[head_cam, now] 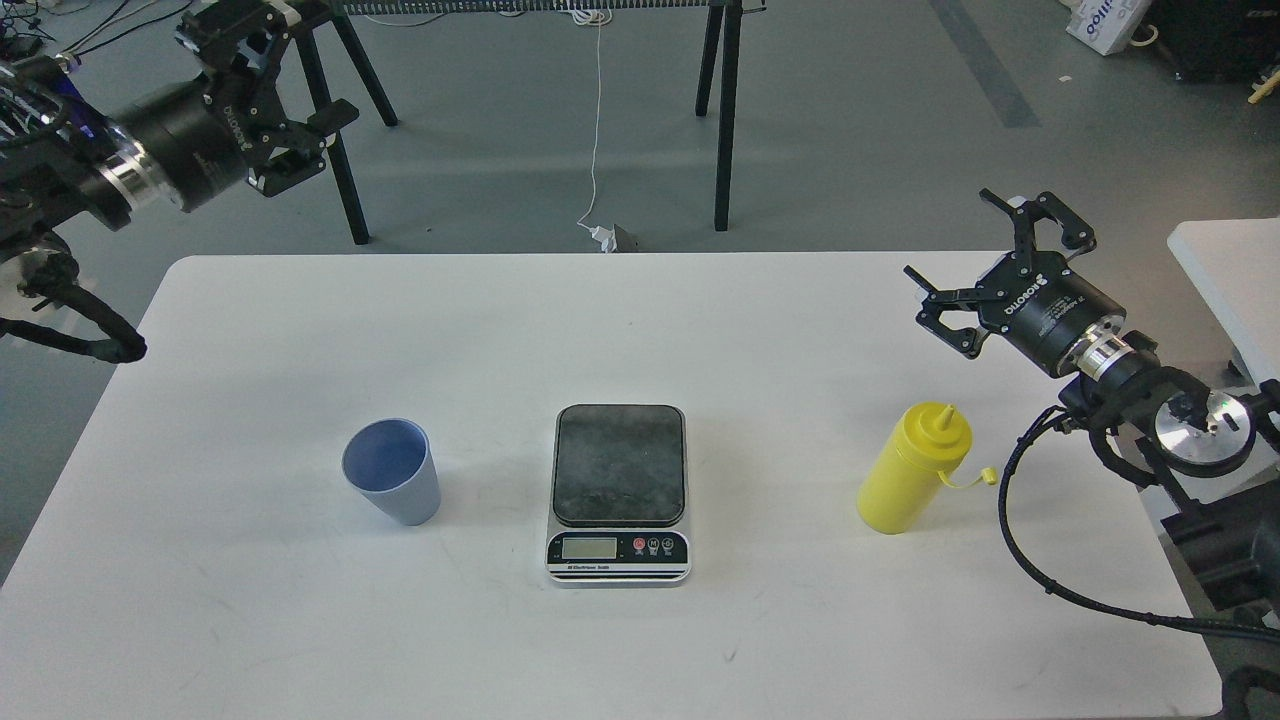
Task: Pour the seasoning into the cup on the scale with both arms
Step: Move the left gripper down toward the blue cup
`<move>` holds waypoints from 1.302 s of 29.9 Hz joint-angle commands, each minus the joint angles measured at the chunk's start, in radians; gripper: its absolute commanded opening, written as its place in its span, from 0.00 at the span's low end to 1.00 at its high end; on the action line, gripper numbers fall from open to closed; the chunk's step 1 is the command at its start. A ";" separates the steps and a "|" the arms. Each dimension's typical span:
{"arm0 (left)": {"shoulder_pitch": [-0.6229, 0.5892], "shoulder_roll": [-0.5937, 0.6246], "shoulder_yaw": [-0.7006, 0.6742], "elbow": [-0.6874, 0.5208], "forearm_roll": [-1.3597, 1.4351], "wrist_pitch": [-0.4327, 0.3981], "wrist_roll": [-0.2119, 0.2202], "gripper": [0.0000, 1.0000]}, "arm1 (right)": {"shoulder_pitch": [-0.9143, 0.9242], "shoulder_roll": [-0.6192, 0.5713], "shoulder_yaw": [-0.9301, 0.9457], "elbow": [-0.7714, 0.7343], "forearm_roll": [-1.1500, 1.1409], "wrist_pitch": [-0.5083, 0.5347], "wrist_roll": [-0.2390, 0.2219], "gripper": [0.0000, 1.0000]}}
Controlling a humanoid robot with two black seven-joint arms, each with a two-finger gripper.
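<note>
The light blue-grey cup [392,484] stands upright on the white table [300,620], left of the scale [619,492]. The scale's dark platform carries nothing. To the right stands the yellow seasoning bottle [912,468], upright, its small tethered cap hanging off to its right. My right gripper [965,265] hovers open above and behind the bottle, well apart from it. My left gripper [290,105] is raised at the far upper left, beyond the table's back edge, open and empty, far from the cup.
Black trestle legs [345,150] stand on the grey floor behind the table, and a white cable [597,130] runs down to a plug. A second white tabletop [1225,270] sits at the right edge. My right arm's cables [1010,530] loop over the table's right side.
</note>
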 commanded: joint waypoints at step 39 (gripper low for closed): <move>-0.109 0.043 -0.019 0.141 0.898 0.000 0.000 1.00 | 0.000 0.021 0.011 0.003 0.000 0.000 0.000 0.99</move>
